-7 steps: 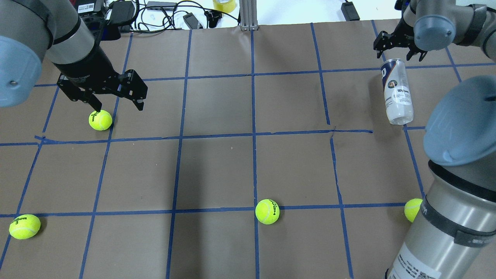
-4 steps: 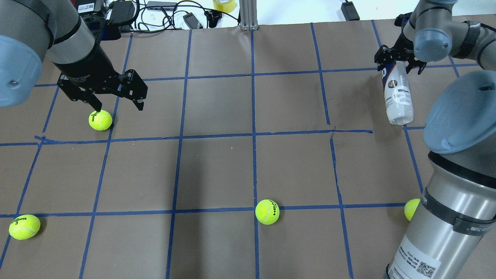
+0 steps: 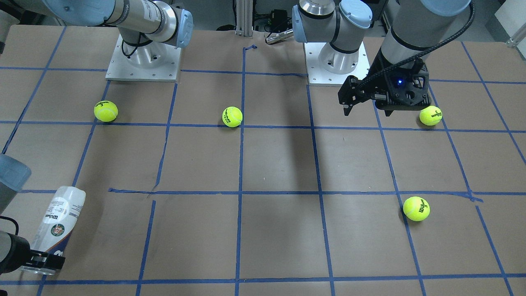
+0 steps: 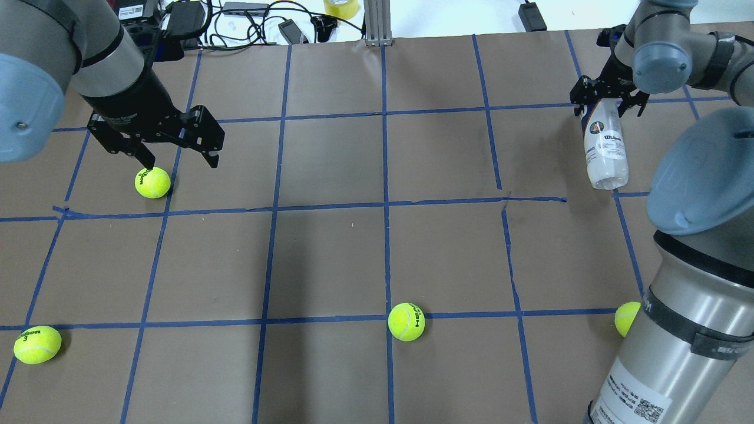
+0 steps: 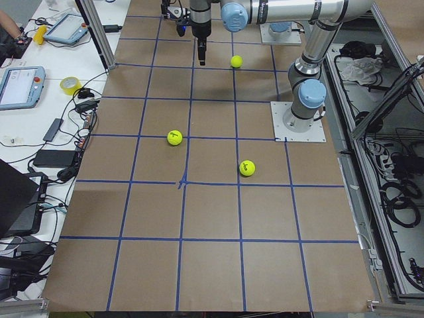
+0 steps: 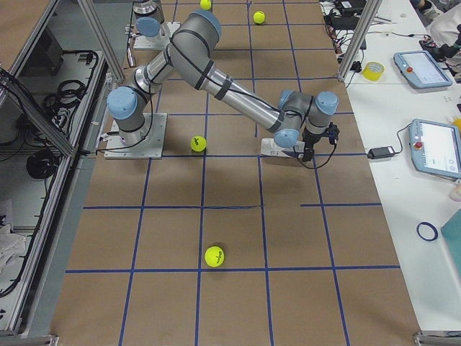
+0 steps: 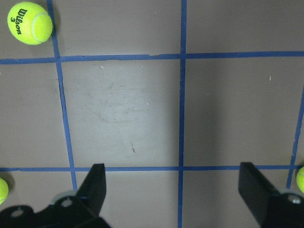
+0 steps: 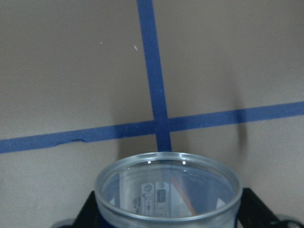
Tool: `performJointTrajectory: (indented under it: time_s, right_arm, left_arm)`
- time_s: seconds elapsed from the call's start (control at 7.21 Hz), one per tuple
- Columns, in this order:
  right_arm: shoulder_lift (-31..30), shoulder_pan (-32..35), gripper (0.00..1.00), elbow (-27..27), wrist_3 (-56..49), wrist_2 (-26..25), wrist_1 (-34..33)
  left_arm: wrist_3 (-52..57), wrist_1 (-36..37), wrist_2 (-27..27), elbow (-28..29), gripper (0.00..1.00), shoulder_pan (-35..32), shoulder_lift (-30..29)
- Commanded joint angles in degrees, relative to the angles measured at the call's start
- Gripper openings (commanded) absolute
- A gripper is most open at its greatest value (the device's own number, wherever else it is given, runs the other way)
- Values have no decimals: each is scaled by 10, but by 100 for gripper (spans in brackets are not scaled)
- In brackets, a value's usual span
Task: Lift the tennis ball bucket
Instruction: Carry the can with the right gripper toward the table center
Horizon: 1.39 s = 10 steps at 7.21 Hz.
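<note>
Right pincer [image 4: 607,101] has dropped around the can [image 4: 605,150] overhead, jaws wide, gripping nothing yet. Left pincer [image 4: 179,160] gapes empty. The front view shows the can lying on the tabletop [image 3: 263,164]. Only the right wrist view shows its rim centred between the fingers [image 8: 88,211]. Close squarely, then lift.

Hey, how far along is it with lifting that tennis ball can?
Done: the right gripper sits at the navy end of the tennis ball bucket, jaws either side of it. In hand: the grasp; whether it is clamped yet is unclear. Left: the lift itself, since the bucket lies flat on the table. The left gripper hangs open by a ball, taking no part.
</note>
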Motion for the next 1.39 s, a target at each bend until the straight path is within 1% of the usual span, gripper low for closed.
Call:
performJointTrajectory:
  time_s: [0.0,0.14,0.28,0.42,0.55,0.69,0.83,0.97,1.11,1.25]
  right_arm:
    - [-1,0,44,0,-28,1,-3]
    - [-12,3,34,-1,-43,1,-2]
    - [-45,19,29,0,-53,8,4]
    - [-67,60,30,6,-56,18,5]
    - [-86,122,25,15,-113,6,-2]
    - [-87,166,24,21,-140,8,-1]
    - [-88,191,18,35,-151,19,5]
    - [-89,225,14,56,-161,32,-4]
    - [-88,273,12,63,-252,27,-20]
    - [-87,311,14,69,-292,28,-67]
  left_arm:
    - [2,0,0,0,100,0,0]
    - [2,0,0,0,100,0,0]
    - [2,1,0,0,100,0,0]
    - [2,1,0,0,100,0,0]
    - [2,1,0,0,100,0,0]
    - [2,1,0,0,100,0,0]
    - [2,1,0,0,100,0,0]
    - [5,1,-1,0,100,0,0]
    - [6,1,-1,0,100,1,0]
    - [7,1,-5,8,100,10,1]
